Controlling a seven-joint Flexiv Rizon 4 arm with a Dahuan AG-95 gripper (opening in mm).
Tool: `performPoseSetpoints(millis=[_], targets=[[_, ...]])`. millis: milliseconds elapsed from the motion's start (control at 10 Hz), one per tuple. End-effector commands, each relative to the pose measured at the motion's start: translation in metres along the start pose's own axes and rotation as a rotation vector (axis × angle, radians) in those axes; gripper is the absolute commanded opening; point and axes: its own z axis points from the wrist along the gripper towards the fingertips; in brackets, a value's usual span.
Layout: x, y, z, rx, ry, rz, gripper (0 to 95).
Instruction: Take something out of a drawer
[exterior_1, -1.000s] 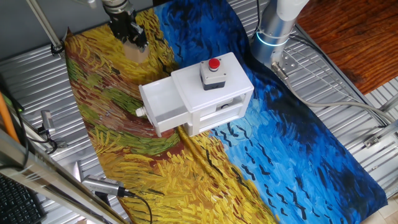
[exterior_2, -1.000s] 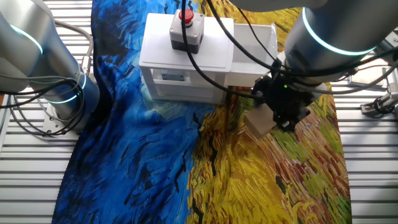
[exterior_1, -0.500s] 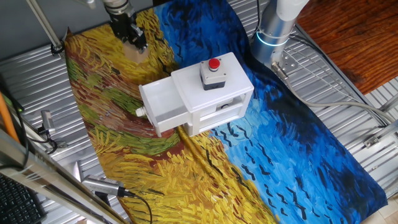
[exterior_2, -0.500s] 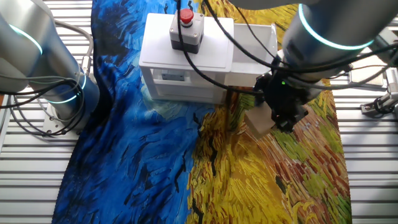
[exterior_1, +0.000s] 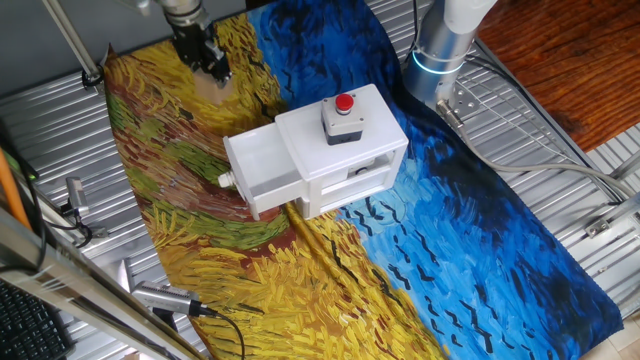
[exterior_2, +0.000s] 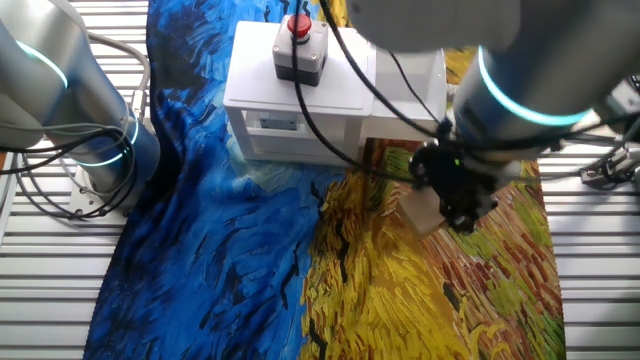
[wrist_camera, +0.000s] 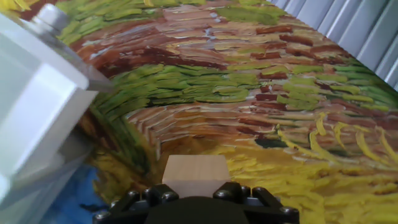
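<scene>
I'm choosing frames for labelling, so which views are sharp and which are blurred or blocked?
One fixed view: sharp, evenly lit, the drawer clear. The other fixed view: the arm blocks much of the scene, and the block is half hidden behind the pincer. Hand view: the block crisp, the drawer soft and overexposed at the left.

Stood on the cloth (exterior_1: 480, 240) near its middle – the box (exterior_1: 345, 150), with the push button (exterior_1: 344, 103) on top. Slid out of the box's side toward the cloth's yellow half: the drawer (exterior_1: 262, 170), knob (exterior_1: 226, 181) at its outer end. Held well apart from the drawer, off to one side of it, close to the cloth's edge – the block (exterior_2: 424, 213), in the gripper's fingers. Seen in the hand view: block (wrist_camera: 195, 176) between the fingers, drawer (wrist_camera: 37, 106) off to the left. Rose behind the box, off the cloth, the arm's base (exterior_1: 445, 45).
</scene>
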Motion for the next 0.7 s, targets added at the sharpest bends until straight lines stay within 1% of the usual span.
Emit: performPoseSetpoints(millis=[100, 200, 300, 400, 700], targets=[[-0.001, 0.0, 0.019, 0.015, -0.017, -0.003, 0.0], [-0.001, 0.0, 0.025, 0.017, -0.022, -0.003, 0.0], [-0.001, 0.0, 0.036, 0.022, -0.031, -0.001, 0.0], [-0.001, 0.001, 0.042, 0.023, -0.032, -0.003, 0.0], [-0.001, 0.001, 0.042, 0.024, -0.027, -0.015, 0.0]])
